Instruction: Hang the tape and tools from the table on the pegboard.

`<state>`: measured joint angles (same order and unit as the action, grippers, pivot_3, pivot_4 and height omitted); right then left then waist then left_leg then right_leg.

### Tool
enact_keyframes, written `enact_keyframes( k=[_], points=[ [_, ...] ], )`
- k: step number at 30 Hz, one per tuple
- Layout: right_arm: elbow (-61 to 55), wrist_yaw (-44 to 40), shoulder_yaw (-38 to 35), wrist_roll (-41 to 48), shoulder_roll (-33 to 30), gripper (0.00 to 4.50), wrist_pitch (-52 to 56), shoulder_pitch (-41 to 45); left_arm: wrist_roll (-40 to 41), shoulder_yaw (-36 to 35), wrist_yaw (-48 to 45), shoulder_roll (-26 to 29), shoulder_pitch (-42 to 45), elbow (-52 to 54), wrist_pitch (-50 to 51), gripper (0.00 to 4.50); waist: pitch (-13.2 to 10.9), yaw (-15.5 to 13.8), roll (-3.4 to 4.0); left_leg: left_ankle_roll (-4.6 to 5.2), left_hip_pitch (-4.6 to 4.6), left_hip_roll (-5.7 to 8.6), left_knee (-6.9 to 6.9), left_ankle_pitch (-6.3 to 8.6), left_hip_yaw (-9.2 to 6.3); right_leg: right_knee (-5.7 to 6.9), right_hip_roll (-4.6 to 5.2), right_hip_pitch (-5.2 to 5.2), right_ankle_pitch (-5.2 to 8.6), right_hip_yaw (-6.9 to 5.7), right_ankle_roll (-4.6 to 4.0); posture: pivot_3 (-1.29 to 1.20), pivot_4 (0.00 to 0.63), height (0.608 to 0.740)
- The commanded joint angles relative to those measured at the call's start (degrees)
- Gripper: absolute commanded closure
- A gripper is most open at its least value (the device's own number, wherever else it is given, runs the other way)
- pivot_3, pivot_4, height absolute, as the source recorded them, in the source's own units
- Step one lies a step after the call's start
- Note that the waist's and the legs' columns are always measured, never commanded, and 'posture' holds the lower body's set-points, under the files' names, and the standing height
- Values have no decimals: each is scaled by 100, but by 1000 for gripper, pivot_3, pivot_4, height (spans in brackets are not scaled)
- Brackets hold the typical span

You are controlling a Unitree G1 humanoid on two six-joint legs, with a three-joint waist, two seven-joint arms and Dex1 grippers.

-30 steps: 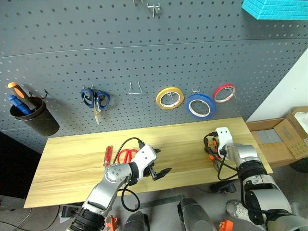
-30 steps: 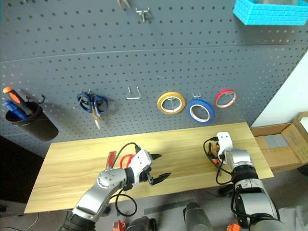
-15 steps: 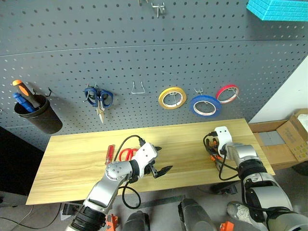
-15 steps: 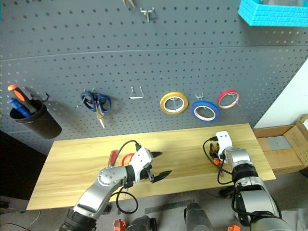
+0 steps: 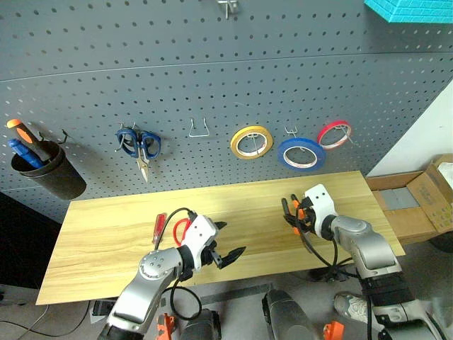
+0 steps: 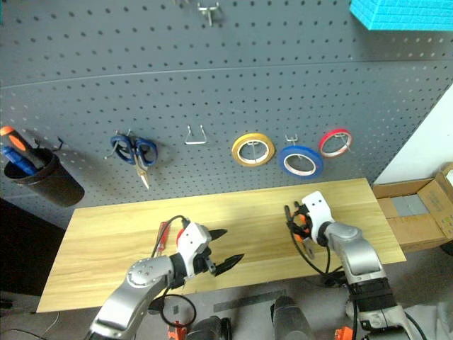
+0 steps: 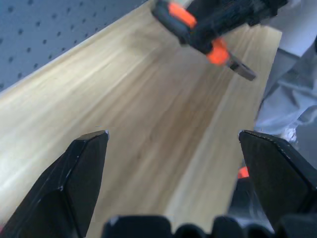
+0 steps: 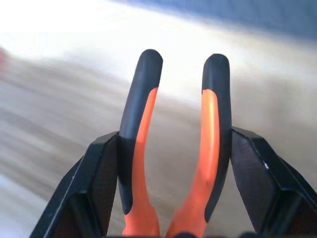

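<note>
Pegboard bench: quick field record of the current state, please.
right end effector: shut on pliers, lifted off table
left end effector: open, empty
on table: red-handled scissors, red-handled screwdriver
on pegboard: blue tape, yellow tape, red tape, blue-handled scissors
</note>
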<state>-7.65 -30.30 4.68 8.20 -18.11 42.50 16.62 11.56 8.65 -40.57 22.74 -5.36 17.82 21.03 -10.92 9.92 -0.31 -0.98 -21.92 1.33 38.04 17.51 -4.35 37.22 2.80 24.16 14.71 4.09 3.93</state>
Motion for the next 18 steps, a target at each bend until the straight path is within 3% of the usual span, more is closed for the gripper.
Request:
enact_keyframes(
  k=[1,6,11,18],
  points=[
    [-1091,57,44,563,493,1673,132,169,503,-465,392,-152,-415,917,319,0,5,-19,-2,0,1,1,0,0,0,2,2,0,0,-1,0,-192,123,740],
    [-1227,319,79,1031,1493,1673,28,1047,891,-891,1110,-505,-974,1876,710,0,20,-60,-10,-4,2,7,5,-2,-3,6,7,-3,-6,-7,2,-146,126,740],
    [-180,683,-123,930,2196,1673,-1024,2362,810,-1205,1764,-766,-941,2107,690,0,37,-155,-25,-20,6,12,5,-11,-8,13,5,-1,-12,-18,-3,-79,130,740],
    [1567,961,-331,808,2778,1673,-2641,4085,833,-1903,2021,-607,-551,1733,531,0,43,-237,-34,-31,5,18,5,-18,-8,42,-1,16,-11,-26,-7,-38,139,740]
  ],
)
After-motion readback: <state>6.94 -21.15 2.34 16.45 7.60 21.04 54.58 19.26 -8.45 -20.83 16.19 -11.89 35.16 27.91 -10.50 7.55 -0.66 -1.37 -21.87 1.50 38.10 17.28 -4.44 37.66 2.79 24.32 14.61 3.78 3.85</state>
